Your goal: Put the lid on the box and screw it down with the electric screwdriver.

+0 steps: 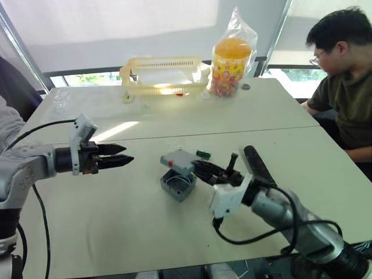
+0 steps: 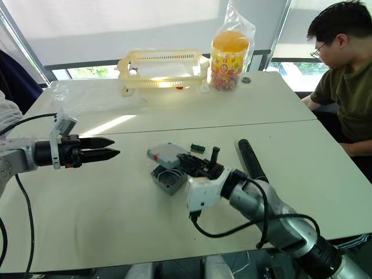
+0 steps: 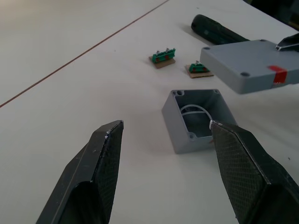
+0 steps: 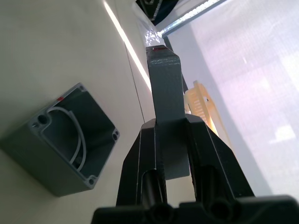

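The grey-blue box (image 1: 177,186) sits open-topped on the white table, a white wire coiled inside it (image 3: 196,119). My right gripper (image 1: 197,168) is shut on one edge of the flat lid (image 1: 176,158) and holds it tilted a little above and behind the box, not touching it; the right wrist view shows the lid (image 4: 163,79) edge-on between the fingers, beside the box (image 4: 65,140). The dark electric screwdriver (image 1: 258,165) lies on the table right of my right wrist. My left gripper (image 1: 125,156) hovers open to the left of the box, holding nothing.
Two small green blocks (image 3: 163,57) lie just behind the box. A yellow basket (image 1: 165,75) and a bagged snack jar (image 1: 231,64) stand at the far side. A person (image 1: 343,87) sits at the right edge. A seam crosses the table.
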Controlling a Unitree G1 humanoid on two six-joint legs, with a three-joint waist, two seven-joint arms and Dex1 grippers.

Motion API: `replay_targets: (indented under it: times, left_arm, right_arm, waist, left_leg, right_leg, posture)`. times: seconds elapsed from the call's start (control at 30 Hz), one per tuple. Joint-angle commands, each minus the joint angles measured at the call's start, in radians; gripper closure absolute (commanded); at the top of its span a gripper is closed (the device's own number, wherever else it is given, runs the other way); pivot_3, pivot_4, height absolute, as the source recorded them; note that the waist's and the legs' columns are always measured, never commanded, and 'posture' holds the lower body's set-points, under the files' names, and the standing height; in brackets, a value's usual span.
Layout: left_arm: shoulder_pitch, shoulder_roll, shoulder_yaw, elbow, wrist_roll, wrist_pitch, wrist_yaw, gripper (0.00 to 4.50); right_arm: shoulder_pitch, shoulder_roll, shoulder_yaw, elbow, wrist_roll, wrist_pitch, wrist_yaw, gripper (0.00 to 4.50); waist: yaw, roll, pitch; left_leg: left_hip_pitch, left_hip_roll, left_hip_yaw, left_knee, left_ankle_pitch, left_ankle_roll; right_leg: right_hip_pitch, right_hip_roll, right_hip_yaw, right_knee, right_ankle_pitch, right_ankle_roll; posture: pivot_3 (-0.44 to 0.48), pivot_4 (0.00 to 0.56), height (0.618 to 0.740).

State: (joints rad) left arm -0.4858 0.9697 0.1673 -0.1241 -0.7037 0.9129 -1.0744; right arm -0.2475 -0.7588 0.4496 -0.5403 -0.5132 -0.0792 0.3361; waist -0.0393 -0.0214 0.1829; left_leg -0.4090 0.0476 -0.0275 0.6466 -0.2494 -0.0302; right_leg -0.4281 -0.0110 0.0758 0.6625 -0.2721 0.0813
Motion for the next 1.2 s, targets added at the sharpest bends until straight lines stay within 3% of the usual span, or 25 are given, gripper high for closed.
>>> replay_targets:
  times: [0.03,0.43,0.77,1.2]
  left_arm:
    - [-0.054,0.009,-0.036,0.0,0.027,-0.037,-0.028,1.48]
    - [-0.2,-0.121,-0.189,0.06,0.1,-0.083,-0.042,1.48]
    - [-0.197,-0.187,-0.248,0.041,0.135,-0.106,-0.05,1.48]
    - [-0.157,-0.204,-0.301,0.01,0.179,-0.14,-0.058,1.48]
  right_arm:
    - [0.004,0.044,-0.006,0.033,-0.095,-0.048,-0.021,4.39]
    - [0.003,0.152,0.003,0.132,-0.216,-0.126,0.015,4.39]
    - [-0.012,0.184,-0.008,0.191,-0.256,-0.172,0.019,4.39]
    - [-0.006,0.197,-0.015,0.234,-0.278,-0.219,0.009,4.39]
  waist:
    - [-0.001,0.0,0.0]
    - [-0.002,-0.001,0.0]
    - [-0.003,0.0,0.0]
    - [-0.002,0.0,0.0]
  left_leg:
    - [0.0,0.0,0.0,0.0,0.0,0.0]
    - [0.0,0.0,0.0,0.001,0.0,0.0]
    - [0.001,0.0,-0.001,0.001,0.0,0.0]
    - [0.001,0.0,-0.001,0.001,0.0,0.0]
  right_leg:
    - [0.0,0.0,0.0,0.0,0.0,0.0]
    - [0.0,0.0,0.0,0.001,0.002,0.003]
    - [0.0,0.0,0.0,0.002,0.002,0.003]
    - [0.001,0.0,0.0,0.002,0.002,0.003]
  posture:
    - [0.0,0.15,0.74]
    - [0.0,0.15,0.74]
    - [0.0,0.15,0.74]
    - [0.0,0.15,0.74]
